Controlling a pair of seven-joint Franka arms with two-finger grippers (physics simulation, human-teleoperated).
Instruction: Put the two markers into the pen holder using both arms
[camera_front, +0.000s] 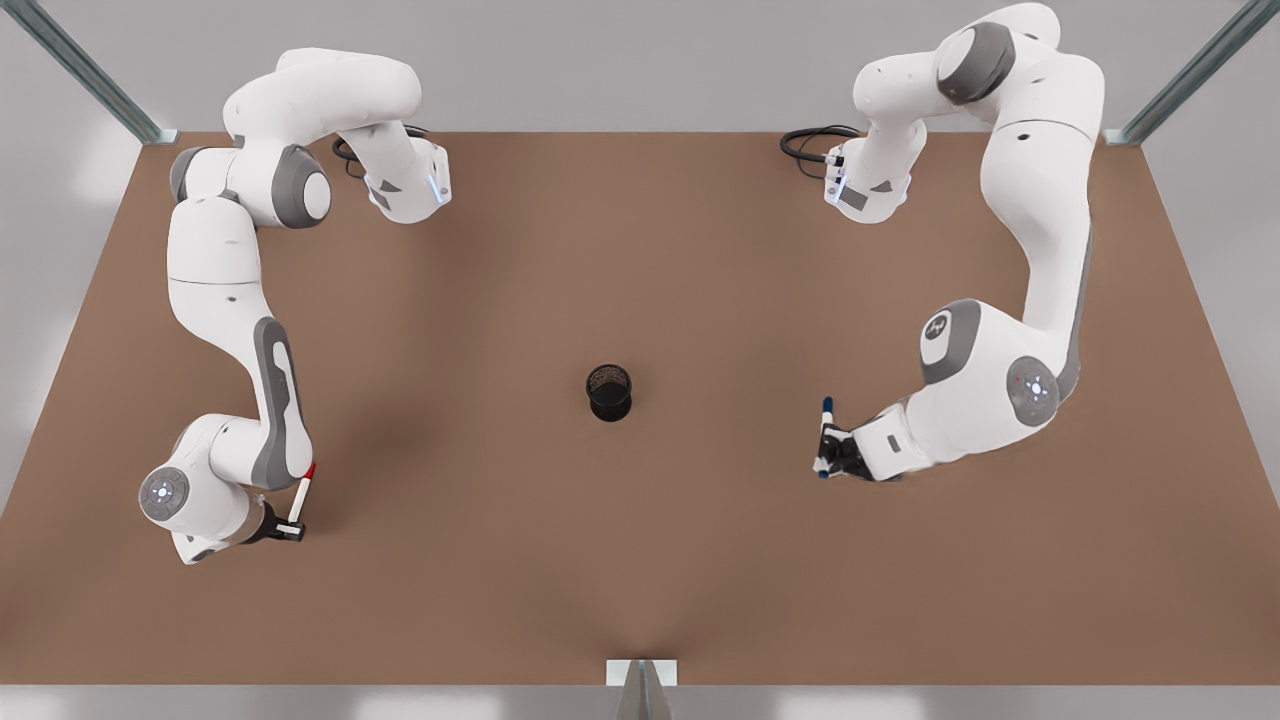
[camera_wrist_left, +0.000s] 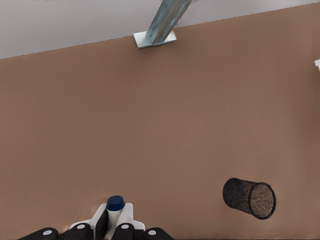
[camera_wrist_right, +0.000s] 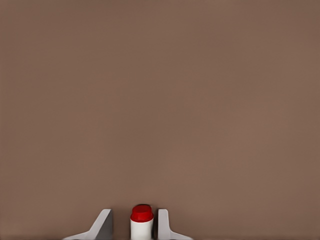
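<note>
Seen from above: a broad, matte brown table (camera_front: 640, 560), smooth and flat, edges partly cut off by the picture border. Two bulky white jointed arms with grey joint covers, one at each side.

On the front view's right, the left gripper (camera_front: 826, 452), black, clamped on the blue-capped marker (camera_front: 826, 432); thin white barrel mostly hidden between the fingers, dark cap poking out. In the left wrist view, the same blue-capped marker (camera_wrist_left: 115, 207) end-on, lower barrel cut off.

On the front view's left, the right gripper (camera_front: 291, 527), clamped on the foot of the red-capped marker (camera_front: 301, 494), tilted, red cap uppermost. In the right wrist view, the red-capped marker (camera_wrist_right: 141, 220) between pale fingers (camera_wrist_right: 165, 225), its barrel cut off.

Between the arms, near table centre, the pen holder (camera_front: 609, 391): small black wire-mesh cylinder, upright, well apart from both markers; interior too dark to make out.
</note>
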